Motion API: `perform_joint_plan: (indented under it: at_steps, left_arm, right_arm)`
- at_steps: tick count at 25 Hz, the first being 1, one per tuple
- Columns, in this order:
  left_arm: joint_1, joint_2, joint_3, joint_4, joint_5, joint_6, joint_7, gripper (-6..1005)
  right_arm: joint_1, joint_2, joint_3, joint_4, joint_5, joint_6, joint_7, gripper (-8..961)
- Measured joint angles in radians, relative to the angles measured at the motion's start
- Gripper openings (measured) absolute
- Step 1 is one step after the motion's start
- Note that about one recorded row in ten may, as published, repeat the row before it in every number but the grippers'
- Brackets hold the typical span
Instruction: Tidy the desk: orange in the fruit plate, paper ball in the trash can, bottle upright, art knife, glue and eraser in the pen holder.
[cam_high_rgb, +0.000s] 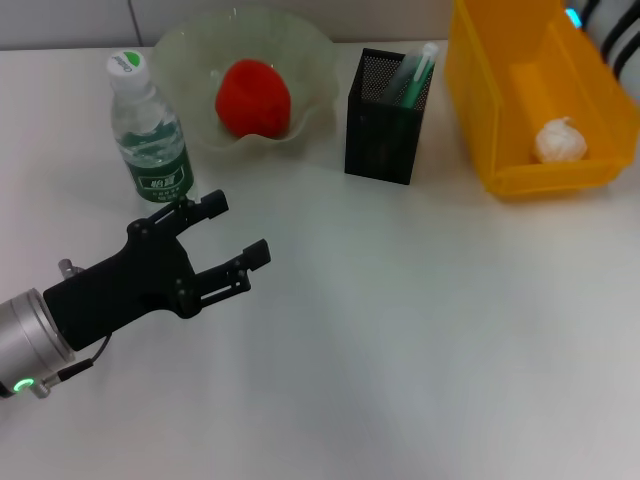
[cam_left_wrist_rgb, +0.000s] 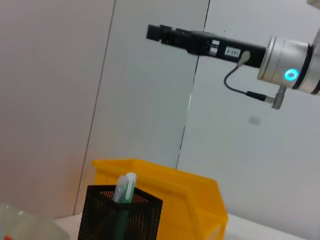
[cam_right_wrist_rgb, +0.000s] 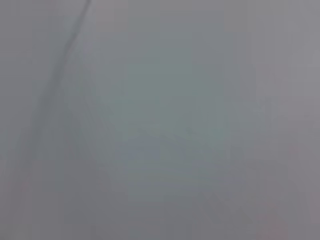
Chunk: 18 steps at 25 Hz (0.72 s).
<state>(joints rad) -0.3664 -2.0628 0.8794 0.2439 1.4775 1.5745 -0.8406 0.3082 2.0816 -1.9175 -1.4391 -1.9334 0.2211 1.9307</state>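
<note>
We note the white surface (cam_high_rgb: 420, 330) lies bare across its near and middle stretch, with all items ranged along the far edge: bottle (cam_high_rgb: 150, 130) at far left, plate (cam_high_rgb: 245, 75) beside it, black mesh holder (cam_high_rgb: 388, 118) near the middle, yellow bin (cam_high_rgb: 530, 95) at far right against the surface's right edge. Small gaps separate bottle from plate and plate from holder; a wider one runs between holder and bin. The left gripper (cam_high_rgb: 235, 230) hovers over the near-left part of the surface, its arm entering from the lower left corner, a green light on the silver wrist; its black fingers (cam_high_rgb: 205, 208) are spread apart and grasp nothing, pointing toward the far right, the upper one just beside the bottle's base. The right gripper (cam_left_wrist_rgb: 160, 33) shows only in the left wrist view, held high against the wall above the bin, arm level, a blue ring lit on the wrist; we cannot tell how its fingers stand. The right wrist view gives only a blank grey field. The bottle stands upright, white cap on, green label. The orange (cam_high_rgb: 254, 97), reading red-orange, sits in the plate's hollow. A white paper ball (cam_high_rgb: 559, 141) rests on the bin's floor near its front end. Green and white items (cam_high_rgb: 412, 72) stick out of the holder, leaning right.
</note>
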Motion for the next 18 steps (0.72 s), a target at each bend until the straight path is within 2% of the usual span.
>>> perform_joint_plan:
  at_steps: [4,5,6,9,12,15,18]
  left_arm:
    - [0.002,0.0,0.009,-0.007,0.001,-0.005,0.0,859]
    - [0.005,0.0,0.023,-0.007,0.002,-0.005,-0.003,859]
    - [0.005,0.0,0.023,-0.007,0.002,-0.005,-0.003,859]
    - [0.005,0.0,0.048,0.0,0.003,-0.002,-0.019,859]
    - [0.002,0.001,0.054,0.001,0.003,0.0,-0.027,859]
    - [-0.001,0.002,0.055,0.001,0.003,0.01,-0.029,859]
    - [-0.004,0.008,0.062,0.007,0.003,0.017,-0.051,859]
  right_arm:
    - [0.018,-0.006,0.046,-0.019,-0.003,-0.222,0.276,609]
    - [0.021,-0.007,0.088,-0.045,0.011,-0.359,0.347,609]
    - [0.021,-0.007,0.088,-0.045,0.011,-0.359,0.347,609]
    - [0.004,-0.005,0.198,-0.131,0.092,-0.659,0.367,609]
    - [-0.032,-0.002,0.332,-0.176,0.189,-0.967,0.294,609]
    - [-0.054,-0.002,0.474,-0.104,0.293,-1.264,0.159,609]
    - [-0.051,-0.002,0.607,0.101,0.373,-1.48,0.003,608]
